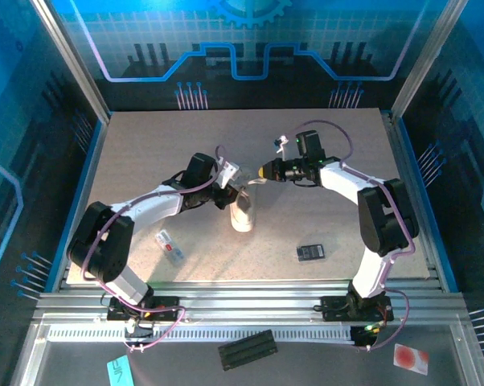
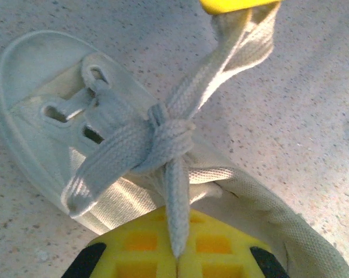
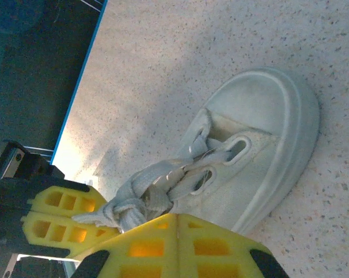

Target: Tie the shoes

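Note:
The white shoe [image 1: 244,212] lies mid-table, its toe away from the arms' bases. Its pale laces are crossed into a knot [image 2: 170,136] over the tongue. One lace strand [image 2: 177,202] runs from the knot straight into my left gripper [image 2: 177,258], whose yellow jaws are shut on it. A lace loop [image 2: 244,35] rises to a yellow finger [image 2: 238,4] of the right gripper. My right gripper [image 3: 177,220] is shut just above the knot [image 3: 119,209], with the shoe's toe cap [image 3: 273,121] beyond. Seen from above, the left gripper [image 1: 228,195] and right gripper [image 1: 264,171] flank the shoe's laced front part.
A small black device [image 1: 310,252] lies right of the shoe. A white-and-red packet [image 1: 170,246] lies to its left, near the left arm. A black bar [image 1: 248,350] rests on the metal shelf below the table edge. Blue walls bound the table.

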